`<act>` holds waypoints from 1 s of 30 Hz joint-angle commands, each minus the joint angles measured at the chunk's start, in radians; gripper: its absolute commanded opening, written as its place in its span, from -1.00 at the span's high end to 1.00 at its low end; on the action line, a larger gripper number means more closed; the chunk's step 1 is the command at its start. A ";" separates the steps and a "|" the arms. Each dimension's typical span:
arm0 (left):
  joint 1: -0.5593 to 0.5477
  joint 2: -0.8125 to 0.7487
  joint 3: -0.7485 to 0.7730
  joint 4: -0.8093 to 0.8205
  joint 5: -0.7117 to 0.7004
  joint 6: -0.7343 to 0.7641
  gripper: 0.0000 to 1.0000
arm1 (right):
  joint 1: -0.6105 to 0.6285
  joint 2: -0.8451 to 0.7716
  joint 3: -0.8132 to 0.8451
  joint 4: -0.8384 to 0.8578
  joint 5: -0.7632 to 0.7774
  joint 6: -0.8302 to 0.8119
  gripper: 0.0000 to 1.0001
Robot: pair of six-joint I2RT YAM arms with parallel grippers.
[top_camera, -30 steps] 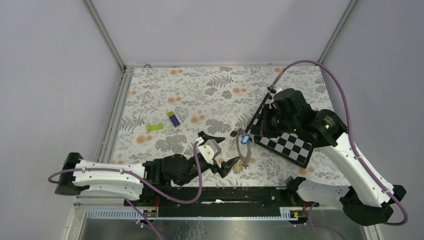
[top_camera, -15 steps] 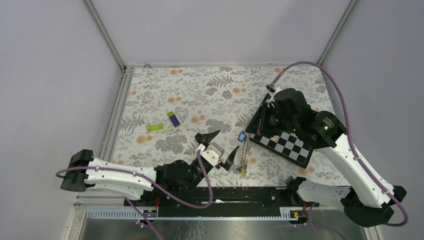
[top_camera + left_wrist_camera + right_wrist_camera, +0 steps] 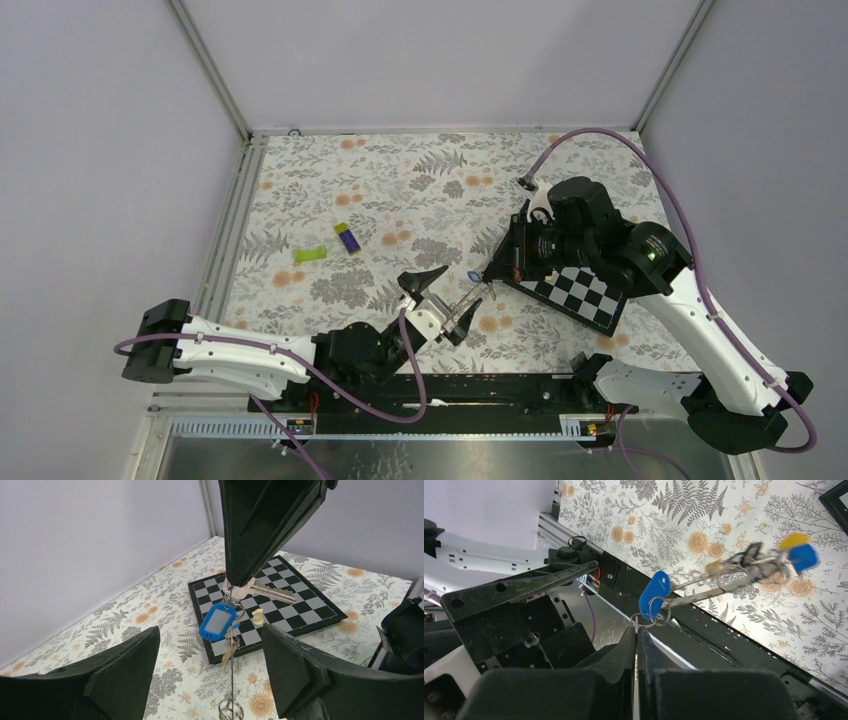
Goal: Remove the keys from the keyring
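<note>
My right gripper [image 3: 489, 279] is shut on a silver key [image 3: 261, 590], pinching it by the head [image 3: 636, 628]. From that key hang a blue tag [image 3: 217, 621] and the grey keyring [image 3: 231, 670], which shows edge-on as a thin line. The keyring [image 3: 709, 592] slants away from the blue tag [image 3: 654, 594] toward blurred keys with yellow and blue heads [image 3: 798, 550]. My left gripper [image 3: 444, 299] is open, its fingers [image 3: 105, 680] on either side of the hanging keyring and apart from it. Small rings [image 3: 230, 711] dangle at the keyring's low end.
A chessboard [image 3: 585, 292] lies under the right arm with a white chess piece [image 3: 257, 616] on it. A purple-and-green block [image 3: 347, 238] and a green piece [image 3: 309, 254] lie on the floral cloth at mid-left. The metal rail [image 3: 450, 390] runs along the near edge.
The keyring has turned from face-on to edge-on and swung toward the left arm. The left gripper has barely shifted, and the ring now hangs between its open fingers.
</note>
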 commanded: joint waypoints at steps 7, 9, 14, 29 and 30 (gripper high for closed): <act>-0.003 -0.009 0.027 0.046 0.066 -0.024 -0.46 | 0.002 -0.017 0.014 0.017 -0.126 -0.081 1.00; -0.003 -0.001 0.031 0.053 0.059 -0.021 -0.42 | 0.003 -0.014 0.018 0.012 -0.143 -0.094 1.00; -0.003 -0.002 0.040 0.046 0.077 -0.027 -0.33 | 0.003 -0.007 0.025 -0.014 -0.168 -0.124 1.00; -0.002 0.023 0.081 0.011 0.150 -0.036 -0.06 | 0.003 0.004 0.029 -0.062 -0.234 -0.172 1.00; -0.001 0.027 0.083 0.012 0.154 -0.035 -0.02 | 0.004 0.004 0.029 -0.061 -0.237 -0.172 1.00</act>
